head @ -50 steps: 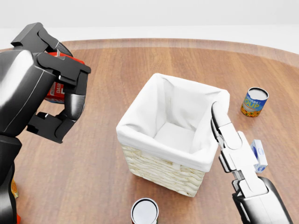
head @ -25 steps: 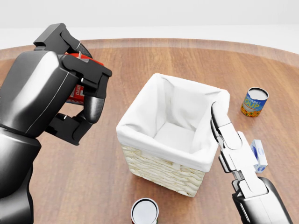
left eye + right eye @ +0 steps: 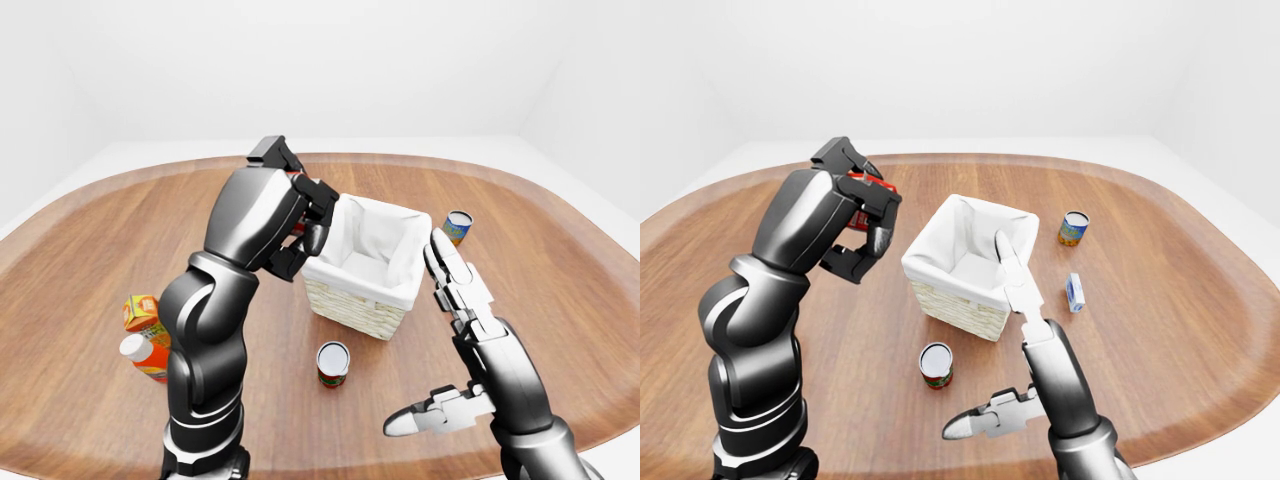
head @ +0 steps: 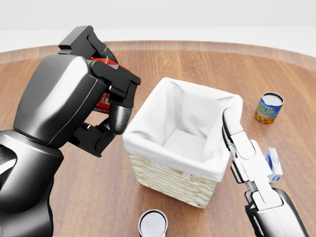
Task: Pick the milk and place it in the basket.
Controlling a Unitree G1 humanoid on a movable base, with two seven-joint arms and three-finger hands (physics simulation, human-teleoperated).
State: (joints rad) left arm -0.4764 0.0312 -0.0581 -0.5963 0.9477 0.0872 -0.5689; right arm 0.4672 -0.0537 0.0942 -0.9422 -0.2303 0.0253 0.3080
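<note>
The milk point(image 4: 102, 101) is a red and white carton. My left gripper point(image 4: 109, 94) is shut on it and holds it above the table, just left of the basket; the black hand hides most of the carton. The wicker basket point(image 4: 168, 174) has a white cloth lining and stands in the middle of the head view, with nothing showing inside it. My right gripper point(image 4: 238, 140) is open, its fingers stretched flat beside the basket's right wall and holding nothing.
A soup can point(image 4: 269, 107) stands at the right, and a small blue and white box point(image 4: 273, 164) lies below it. Another can point(image 4: 153, 223) sits in front of the basket. An orange carton point(image 3: 140, 312) and a bottle point(image 3: 145, 357) are at the left of the wooden table point(image 4: 197, 59).
My left hand has carried the milk carton to the right, close to the basket's left rim. The right hand and the basket have not moved.
</note>
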